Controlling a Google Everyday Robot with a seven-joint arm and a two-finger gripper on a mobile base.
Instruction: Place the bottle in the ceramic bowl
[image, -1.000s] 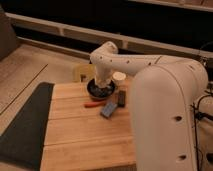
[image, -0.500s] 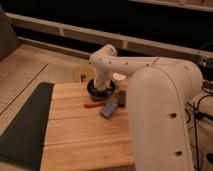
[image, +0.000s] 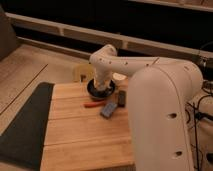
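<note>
Hand over the ceramic bowl at the far edge of the table.

The hand (image: 102, 85) points down into the ceramic bowl (image: 100, 90), at the end of the white arm (image: 150, 90) that reaches in from the right. Whether the hand is clenched or released cannot be told, and the bottle cannot be made out; it may be hidden by the hand. The bowl sits on the far part of the wooden table (image: 85, 135). A small white cup (image: 118, 77) stands just behind and to the right of the bowl. A thin red stick (image: 94, 104) lies on the table just in front of the bowl. A grey-blue block (image: 108, 109) lies beside the stick, with a dark object (image: 120, 98) near it.
</note>
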